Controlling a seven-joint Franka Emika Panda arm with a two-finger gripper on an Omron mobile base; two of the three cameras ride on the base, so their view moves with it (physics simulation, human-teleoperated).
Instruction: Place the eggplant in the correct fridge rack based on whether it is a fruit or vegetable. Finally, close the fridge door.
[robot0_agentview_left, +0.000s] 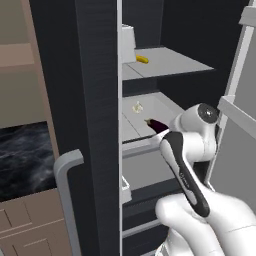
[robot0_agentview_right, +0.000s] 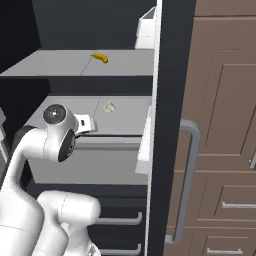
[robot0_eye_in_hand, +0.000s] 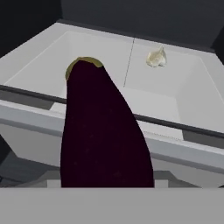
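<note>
The gripper (robot0_agentview_left: 161, 131) is clenched around the eggplant (robot0_eye_in_hand: 103, 131), holding it over the front edge of the fridge rack (robot0_eye_in_hand: 183, 94). A small pale garlic bulb (robot0_eye_in_hand: 156, 57) lies on that rack at one o'clock from the eggplant, and a banana (robot0_agentview_left: 142, 59) rests on the higher shelf (robot0_agentview_left: 175, 62).

eggplant (robot0_eye_in_hand: 103, 131) over fridge rack (robot0_eye_in_hand: 144, 100) front edge, banana (robot0_agentview_left: 142, 59) on shelf above

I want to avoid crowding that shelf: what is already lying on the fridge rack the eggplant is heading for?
On the fridge rack lies one small pale item, possibly garlic, toward the back. The held eggplant covers part of the rack's front edge and left side, so anything there is hidden.
</note>
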